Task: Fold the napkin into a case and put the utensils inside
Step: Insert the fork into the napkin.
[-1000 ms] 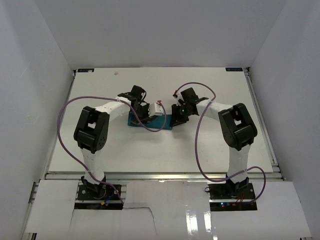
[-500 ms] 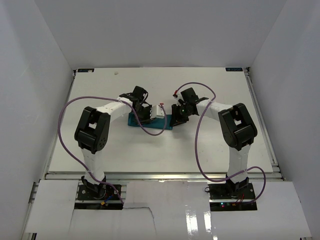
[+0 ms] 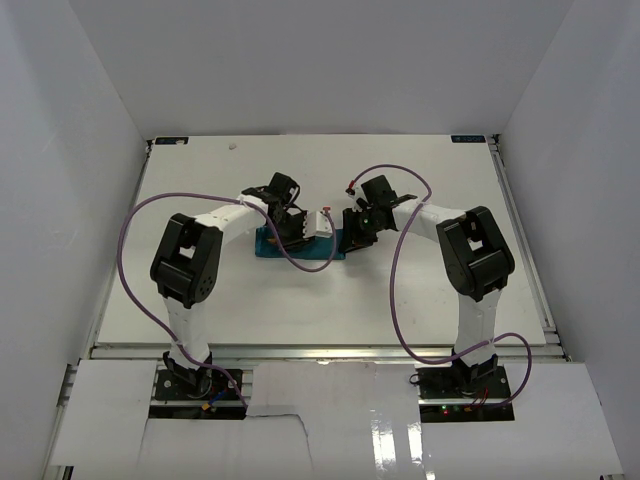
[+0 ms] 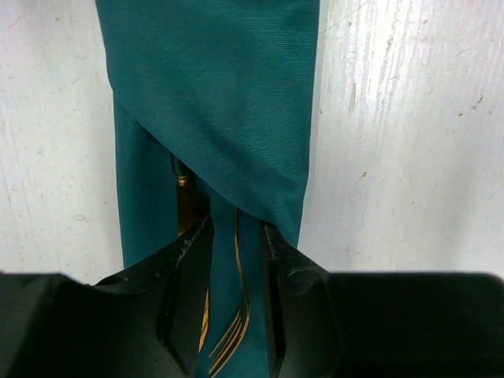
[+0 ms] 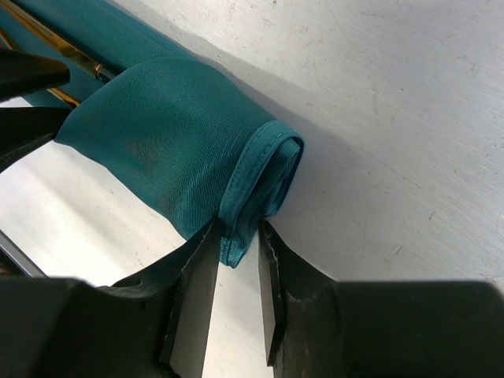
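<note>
Now: utensils lie in the folded napkin, left jaws parted, right jaws pinching cloth

Obs. 1. You see the napkin folded into a narrow strip, lying flat on the white table between the two arms, near the table's middle. In the left wrist view one flap crosses the strip diagonally and leaves a pocket open toward the camera.

Obs. 2. Note the fork inside that pocket. Its gold tines point toward the camera and its thin stem runs up under the diagonal flap. The knife lies just beside it on the left. Its gold length and a dark bit are visible, and the rest is under the cloth.

Obs. 3. The left gripper sits low over the pocket's mouth with its jaws parted. The fork's stem runs down the gap without touching either finger. The knife passes close by the left-hand finger; you cannot tell whether they touch. Nothing is clamped.

Obs. 4. The right gripper is at the strip's other end. Its jaws are drawn in on the doubled, hemmed edge of the cloth, which fills the gap between them. Record this as a pinch on the napkin.

Obs. 5. In the right wrist view a gold utensil shaft shows at the far opening, top left. You cannot tell which piece it is from there.
</note>
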Action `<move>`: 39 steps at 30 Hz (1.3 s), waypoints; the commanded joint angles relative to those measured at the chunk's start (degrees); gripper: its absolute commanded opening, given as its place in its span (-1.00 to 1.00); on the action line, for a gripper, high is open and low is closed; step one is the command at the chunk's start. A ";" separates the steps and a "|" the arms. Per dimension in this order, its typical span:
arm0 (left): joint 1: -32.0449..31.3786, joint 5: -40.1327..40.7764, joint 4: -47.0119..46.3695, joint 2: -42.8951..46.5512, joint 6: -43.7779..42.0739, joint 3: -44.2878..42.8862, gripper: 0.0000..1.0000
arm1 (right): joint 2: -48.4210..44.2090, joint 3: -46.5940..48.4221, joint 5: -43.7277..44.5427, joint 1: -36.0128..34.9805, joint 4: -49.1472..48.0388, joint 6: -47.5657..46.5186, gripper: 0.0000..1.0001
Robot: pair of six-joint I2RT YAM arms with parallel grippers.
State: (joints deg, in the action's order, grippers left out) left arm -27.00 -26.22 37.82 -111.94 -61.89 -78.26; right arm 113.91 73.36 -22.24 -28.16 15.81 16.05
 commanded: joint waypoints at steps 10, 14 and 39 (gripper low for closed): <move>-0.33 -0.59 1.55 7.70 4.14 -3.39 0.08 | -2.55 -0.24 3.69 -0.23 1.68 -0.67 -0.31; -0.33 1.34 1.29 8.93 6.07 -3.48 0.04 | -3.25 -0.68 3.96 -0.14 1.68 -0.76 -0.31; 0.11 16.46 -12.78 9.19 21.72 7.24 -1.00 | -7.74 -0.59 10.46 0.04 3.61 -0.85 -0.26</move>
State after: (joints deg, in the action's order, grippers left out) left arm -26.85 -8.80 24.40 -107.09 -41.67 -71.75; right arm 108.53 71.85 -12.73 -28.25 18.59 15.88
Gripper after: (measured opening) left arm 0.016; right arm 0.370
